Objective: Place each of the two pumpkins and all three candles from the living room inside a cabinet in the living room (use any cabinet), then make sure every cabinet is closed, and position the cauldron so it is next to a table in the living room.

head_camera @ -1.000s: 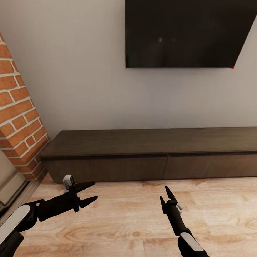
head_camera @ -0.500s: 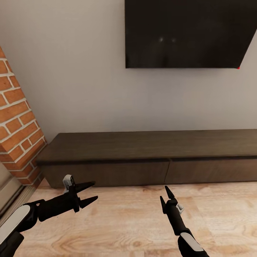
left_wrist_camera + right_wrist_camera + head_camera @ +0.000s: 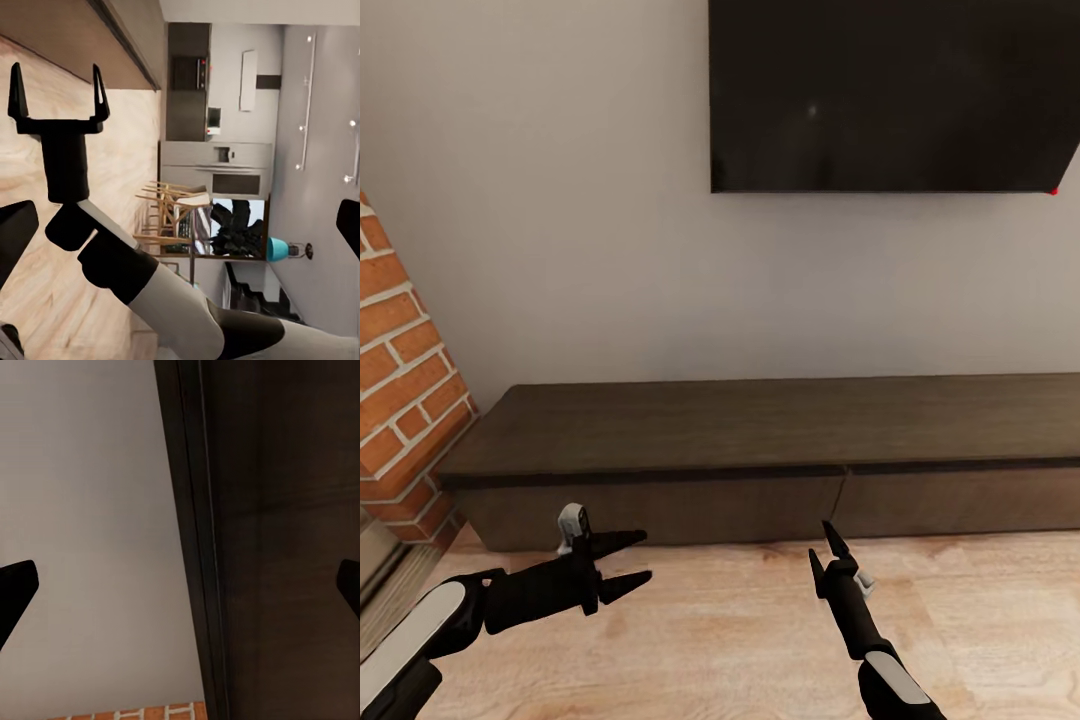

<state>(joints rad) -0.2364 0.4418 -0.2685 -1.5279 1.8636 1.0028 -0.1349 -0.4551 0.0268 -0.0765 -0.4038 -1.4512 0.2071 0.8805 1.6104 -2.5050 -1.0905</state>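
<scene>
Far left of the head view: slanted brick column [image 3: 400,390] running down to the floor. Lower left: left pincer [image 3: 630,562], fingers spread apart with bare air between them, nothing held, hovering above the wooden floor [image 3: 740,640] just in front of the cabinet. Across the middle, from left edge to right edge: the cabinet [image 3: 760,430], long, low, dark brown, flat top bare, two drawer fronts flush and shut, seam between them a little right of centre. Above it, pale wall [image 3: 560,200]. Upper right: big dark screen [image 3: 890,95] mounted on that wall, a tiny red dot at its lower right corner. Lower centre-right: right pincer [image 3: 824,557], pointing up toward the cabinet front, fingers parted with a narrow gap, empty, also over the floor and short of the drawers.

Left wrist view: right pincer [image 3: 58,94] seen across the floor, both prongs spread wide, nothing between them; cabinet [image 3: 112,37] edge in the upper left; beyond, a kitchen area with a steel fridge [image 3: 217,169], wooden chairs [image 3: 169,217], a dark plant [image 3: 236,232] and a teal lamp shade [image 3: 279,249].

Right wrist view: pale wall on the left half, dark cabinet [image 3: 285,547] surface on the right half, black fingertips [image 3: 15,585] at both side edges, well apart, strip of brick at the bottom
</scene>
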